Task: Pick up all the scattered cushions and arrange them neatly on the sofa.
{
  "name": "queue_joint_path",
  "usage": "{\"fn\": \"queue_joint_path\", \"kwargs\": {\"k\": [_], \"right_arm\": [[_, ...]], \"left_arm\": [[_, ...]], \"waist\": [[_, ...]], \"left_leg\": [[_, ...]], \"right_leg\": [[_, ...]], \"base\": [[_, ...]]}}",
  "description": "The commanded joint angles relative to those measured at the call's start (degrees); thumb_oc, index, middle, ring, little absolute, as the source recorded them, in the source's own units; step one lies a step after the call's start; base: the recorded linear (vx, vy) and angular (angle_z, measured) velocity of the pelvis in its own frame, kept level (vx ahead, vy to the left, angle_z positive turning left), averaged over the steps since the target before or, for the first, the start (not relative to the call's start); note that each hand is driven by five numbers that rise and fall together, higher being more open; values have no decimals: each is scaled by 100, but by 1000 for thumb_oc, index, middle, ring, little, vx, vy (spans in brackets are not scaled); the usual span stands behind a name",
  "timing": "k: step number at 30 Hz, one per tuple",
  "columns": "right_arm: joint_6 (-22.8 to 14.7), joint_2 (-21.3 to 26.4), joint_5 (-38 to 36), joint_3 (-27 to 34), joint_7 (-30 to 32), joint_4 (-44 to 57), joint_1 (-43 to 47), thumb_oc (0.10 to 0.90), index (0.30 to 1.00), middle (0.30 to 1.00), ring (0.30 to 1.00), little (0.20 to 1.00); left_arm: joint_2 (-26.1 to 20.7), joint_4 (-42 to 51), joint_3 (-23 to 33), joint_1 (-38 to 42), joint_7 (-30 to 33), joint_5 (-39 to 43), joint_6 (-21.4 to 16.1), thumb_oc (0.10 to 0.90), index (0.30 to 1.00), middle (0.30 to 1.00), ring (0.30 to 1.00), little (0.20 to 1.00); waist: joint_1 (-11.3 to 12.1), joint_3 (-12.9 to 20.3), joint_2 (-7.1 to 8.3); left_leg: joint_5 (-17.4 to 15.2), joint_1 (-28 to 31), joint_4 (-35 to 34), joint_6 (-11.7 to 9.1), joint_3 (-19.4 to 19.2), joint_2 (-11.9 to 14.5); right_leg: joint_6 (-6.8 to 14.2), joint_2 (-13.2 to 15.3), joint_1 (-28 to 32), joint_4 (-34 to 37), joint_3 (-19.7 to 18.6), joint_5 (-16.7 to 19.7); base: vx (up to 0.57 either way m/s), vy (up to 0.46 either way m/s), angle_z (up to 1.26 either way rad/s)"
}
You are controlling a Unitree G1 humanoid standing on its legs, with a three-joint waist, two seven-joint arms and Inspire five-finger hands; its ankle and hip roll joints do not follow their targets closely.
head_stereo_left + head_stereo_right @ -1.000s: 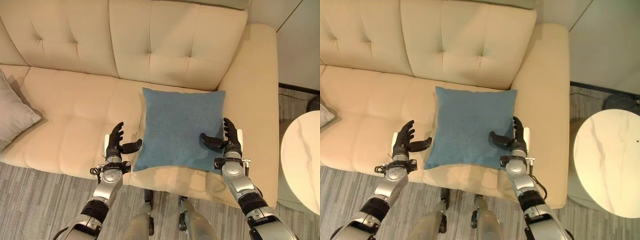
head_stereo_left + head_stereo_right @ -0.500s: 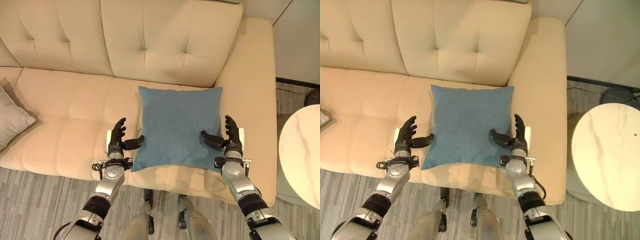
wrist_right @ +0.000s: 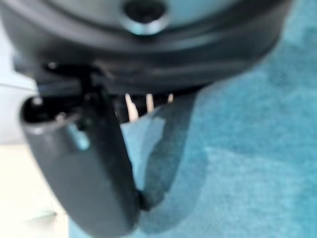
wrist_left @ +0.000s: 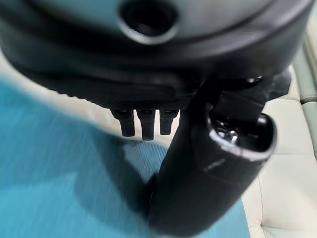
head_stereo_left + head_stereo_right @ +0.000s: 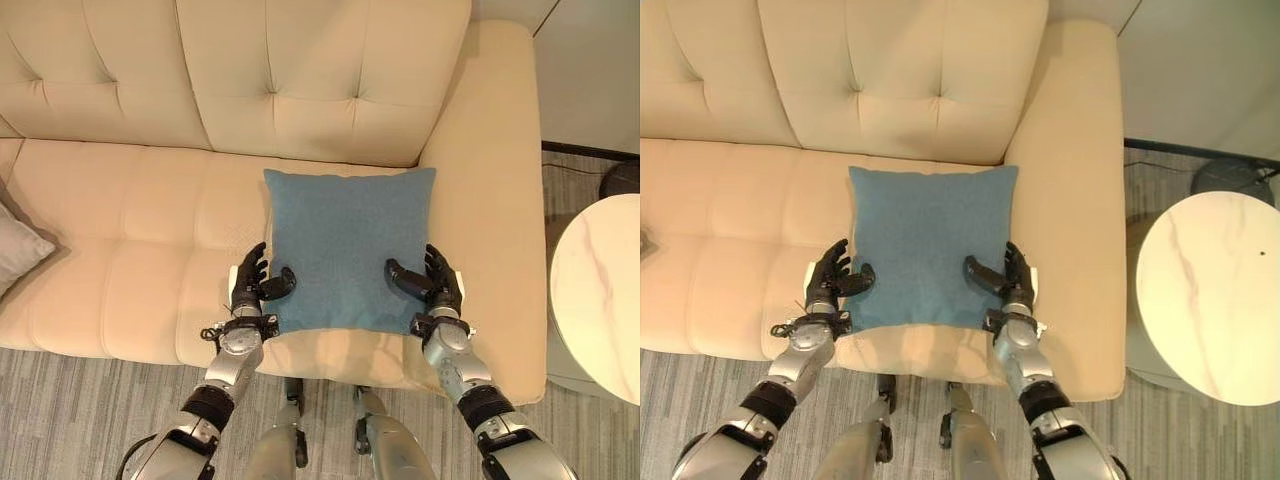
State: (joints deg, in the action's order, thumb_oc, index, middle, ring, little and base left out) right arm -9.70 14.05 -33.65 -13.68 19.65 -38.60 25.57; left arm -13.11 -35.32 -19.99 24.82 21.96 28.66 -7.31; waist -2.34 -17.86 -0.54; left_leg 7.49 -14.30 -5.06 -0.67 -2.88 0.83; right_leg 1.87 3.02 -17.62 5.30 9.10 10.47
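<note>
While both hands sit at the sofa's front edge, the left hand (image 5: 250, 290) is at the blue cushion's (image 5: 345, 245) left lower side and the right hand (image 5: 432, 288) at its right lower side. Each thumb lies over the cushion's top face, with fingers (image 5: 251, 268) straight along the side edge, so both hands are spread and closing on the cushion from both sides, not curled round it. Left wrist view shows what the head views can't: thumb (image 4: 208, 168) resting on blue cloth, finger ends straight past the palm, cream seat beside. Right wrist view likewise has thumb (image 3: 94, 168) down on the cloth at the cushion's edge.

Blue cushion lies flat on the cream sofa (image 5: 130, 230) seat, right portion, its far edge near the backrest, right edge just beside the armrest (image 5: 490, 190). Grey cushion (image 5: 18, 255) corner on the seat at far left, well apart. Round white marble side table (image 5: 600, 290) stands right of the sofa, beyond the armrest. Grey striped floor (image 5: 70, 410) in front. Nothing blocks the cushion.

Against half a second ago, both hands have closed in: then they stood slightly off the cushion's sides, now they touch it. Cushion has stayed flat in about the same place on the seat; the camera itself has shifted.
</note>
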Motion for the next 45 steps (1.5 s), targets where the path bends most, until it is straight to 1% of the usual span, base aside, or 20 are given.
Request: {"fn": "queue_joint_path", "kwargs": {"k": [1, 2, 3, 4, 7, 13, 22, 24, 25, 26, 27, 29, 32, 36, 37, 39, 41, 42, 44, 45], "right_arm": [[-156, -590, -288, -695, -744, 51, 242, 400, 300, 300, 300, 300], [-158, -596, -321, -702, -782, 99, 213, 400, 300, 300, 300, 300], [-158, -596, -321, -702, -782, 99, 212, 400, 300, 300, 300, 300], [-210, -609, -390, -660, -814, 225, 92, 400, 300, 300, 300, 300], [-253, -590, -402, -593, -856, 395, -62, 400, 300, 300, 300, 300], [-276, -271, -179, -320, -1019, 1202, -729, 400, 300, 300, 300, 300], [-240, 29, 205, -76, -1241, 2153, -1430, 400, 300, 300, 300, 300], [-279, 136, 314, 21, -1340, 2521, -1689, 400, 300, 300, 300, 300], [-297, 151, 337, 73, -1351, 2621, -1760, 400, 300, 300, 300, 300], [-335, 223, 417, 119, -1410, 2862, -1857, 400, 300, 300, 300, 300], [-333, 223, 417, 120, -1410, 2865, -1860, 400, 300, 300, 300, 300], [-394, 289, 578, 133, -1451, 3209, -1900, 400, 300, 300, 300, 300], [-395, 277, 589, 157, -1460, 3299, -1961, 400, 300, 300, 300, 300], [-434, 311, 554, 224, -1469, 3664, -2101, 400, 300, 300, 300, 300], [-421, 359, 596, 285, -1452, 3719, -2153, 400, 300, 300, 300, 300], [-412, 362, 651, 340, -1440, 3746, -2197, 400, 300, 300, 300, 300], [-388, 341, 674, 394, -1431, 3742, -2233, 400, 300, 300, 300, 300], [-316, 267, 698, 434, -1398, 3749, -2259, 400, 300, 300, 300, 300], [-257, 189, 772, 417, -1442, 3760, -2317, 400, 300, 300, 300, 300], [-247, 130, 819, 394, -1448, 3714, -2310, 400, 300, 300, 300, 300]], "left_arm": [[256, 232, -189, 720, -358, 429, -640, 800, 900, 900, 900, 900], [302, 290, -227, 702, -433, 556, -651, 651, 676, 676, 676, 676], [302, 291, -227, 701, -434, 556, -651, 554, 531, 531, 531, 531], [370, 449, -287, 638, -534, 709, -662, 400, 300, 300, 300, 300], [415, 568, -298, 543, -607, 788, -665, 400, 300, 300, 300, 300], [340, 1225, -169, 30, -784, 710, -606, 400, 300, 300, 300, 300], [171, 2168, 105, -842, -1011, 673, -547, 400, 300, 300, 300, 300], [95, 2567, 135, -1164, -1200, 662, -553, 400, 300, 300, 300, 300], [73, 2670, 137, -1248, -1256, 643, -556, 400, 300, 300, 300, 300], [47, 2862, 140, -1397, -1378, 642, -568, 400, 300, 300, 300, 300], [46, 2865, 140, -1400, -1378, 642, -567, 400, 300, 300, 300, 300], [53, 3136, 200, -1629, -1453, 809, -598, 400, 300, 300, 300, 300], [31, 3207, 210, -1704, -1458, 831, -591, 400, 300, 300, 300, 300], [-105, 3546, 187, -1829, -1498, 776, -592, 400, 300, 300, 300, 300], [-85, 3521, 129, -1825, -1524, 780, -594, 400, 300, 300, 300, 300], [-65, 3491, 87, -1833, -1539, 778, -591, 400, 300, 300, 300, 300], [-71, 3467, 68, -1845, -1553, 759, -587, 400, 300, 300, 300, 300], [-123, 3501, 92, -1887, -1530, 759, -574, 400, 300, 300, 300, 300], [-195, 3553, 103, -1975, -1579, 716, -536, 400, 300, 300, 300, 300], [-248, 3578, 113, -2003, -1589, 631, -520, 400, 300, 300, 300, 300]], "waist": [[84, 26, 142], [82, 27, 144], [82, 27, 144], [69, 35, 138], [53, 57, 135], [4, 230, 107], [16, 404, -56], [64, 425, -89], [77, 416, -87], [121, 403, -76], [115, 404, -76], [218, 389, -46], [232, 407, -37], [307, 468, 47], [291, 478, 33], [263, 545, -9], [238, 613, -36], [194, 717, -36], [175, 741, -1], [187, 731, 21]], "left_leg": [[-607, 60, 6, -91, 140, -151], [-611, 77, 6, -94, 143, -149], [-611, 78, 6, -94, 143, -149], [-634, 131, 6, -97, 159, -142], [-654, 190, 6, -105, 141, -131], [-756, 488, 6, -112, 124, -81], [-833, 916, 6, -148, 213, -15], [-800, 1009, 36, -189, 284, 12], [-803, 1023, 107, -196, 320, 13], [-849, 941, 404, -218, 383, -15], [-856, 932, 418, -218, 389, -16], [-972, 766, 801, -247, 545, -46], [-995, 759, 849, -261, 576, -22], [-792, 801, 654, -374, 675, 339], [-753, 788, 529, -378, 627, 422], [-762, 874, 357, -383, 576, 474], [-762, 928, 282, -384, 586, 468], [-879, 945, 388, -283, 619, 310], [-1021, 1065, 414, -154, 568, 155], [-1089, 1135, 418, -70, 490, 60]], "right_leg": [[318, 109, 391, -94, -101, -883], [319, 101, 414, -92, -99, -893], [319, 101, 414, -92, -99, -893], [315, 90, 459, -90, -106, -917], [314, 81, 513, -85, -107, -941], [287, 49, 794, -87, -94, -1074], [202, 8, 1217, -247, 21, -1385], [124, -20, 1383, -275, 122, -1520], [102, -17, 1446, -270, 164, -1550], [79, 14, 1554, -254, 255, -1584], [79, 15, 1556, -252, 261, -1584], [28, 56, 1659, -327, 367, -1626], [21, 63, 1704, -342, 401, -1636], [122, 227, 1923, -465, 711, -1664], [178, 363, 1877, -590, 845, -1650], [224, 428, 1852, -651, 943, -1652], [263, 494, 1839, -690, 986, -1640], [384, 731, 1785, -836, 964, -1540], [459, 918, 1710, -1058, 856, -1471], [548, 1046, 1635, -1216, 802, -1385]], "base": [[10, -35, 0], [0, 0, 0], [0, 0, 0], [0, 0, 0], [0, 0, 0], [21, -32, 1], [15, -44, 5], [-44, -89, 29], [-69, -74, 41], [-51, -46, 37], [-64, -38, 33], [-53, 3, 31], [-1, 25, 30], [-5, 173, 35], [-45, 254, 43], [4, 233, 43], [59, 292, 45], [104, 404, 29], [93, 424, 27], [28, 359, 4]]}}
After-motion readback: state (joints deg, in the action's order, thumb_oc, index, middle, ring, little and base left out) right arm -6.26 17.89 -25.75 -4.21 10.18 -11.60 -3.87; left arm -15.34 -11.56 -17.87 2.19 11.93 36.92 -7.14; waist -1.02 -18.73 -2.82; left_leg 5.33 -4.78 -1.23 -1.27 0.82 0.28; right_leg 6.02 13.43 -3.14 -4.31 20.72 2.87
